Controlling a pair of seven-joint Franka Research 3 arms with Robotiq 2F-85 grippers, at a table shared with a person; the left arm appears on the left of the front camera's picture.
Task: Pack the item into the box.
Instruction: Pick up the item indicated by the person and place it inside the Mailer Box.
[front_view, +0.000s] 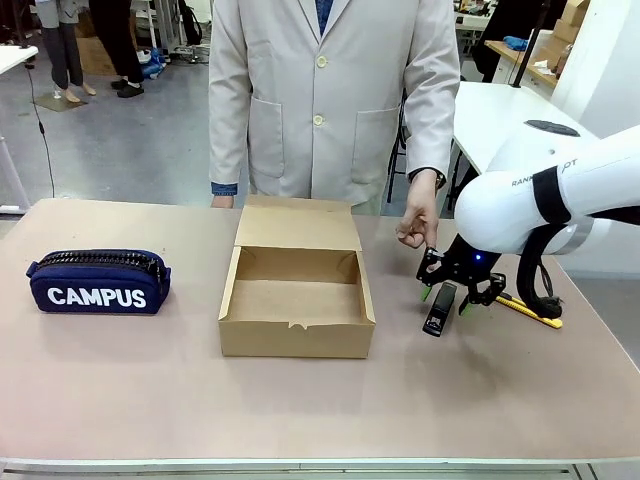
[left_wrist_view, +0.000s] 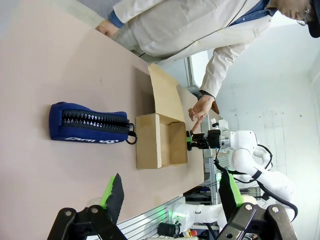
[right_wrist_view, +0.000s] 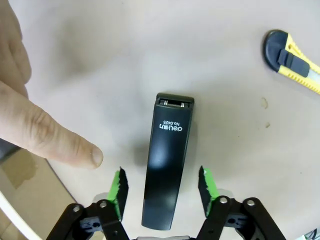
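Observation:
The item, a small black stapler (front_view: 438, 310) (right_wrist_view: 167, 170), lies on the table to the right of the box (front_view: 295, 337) (left_wrist_view: 149, 141). The box is brown cardboard, open, with its flap lid tilted back. My right gripper (front_view: 447, 297) (right_wrist_view: 161, 192) is down over the stapler. Its green pads (right_wrist_view: 120, 192) stand on either side of the stapler with a small gap on each side. My left gripper (left_wrist_view: 170, 192) is open above the table's left end, far from the box, with nothing between its fingers.
A person in a pale coat stands at the far side, and a hand (front_view: 415, 228) (right_wrist_view: 55, 140) points a finger down beside the stapler. A yellow utility knife (front_view: 530, 310) (right_wrist_view: 292, 60) lies right of my right gripper. A navy CAMPUS pencil case (front_view: 98, 282) (left_wrist_view: 90, 125) sits at the left.

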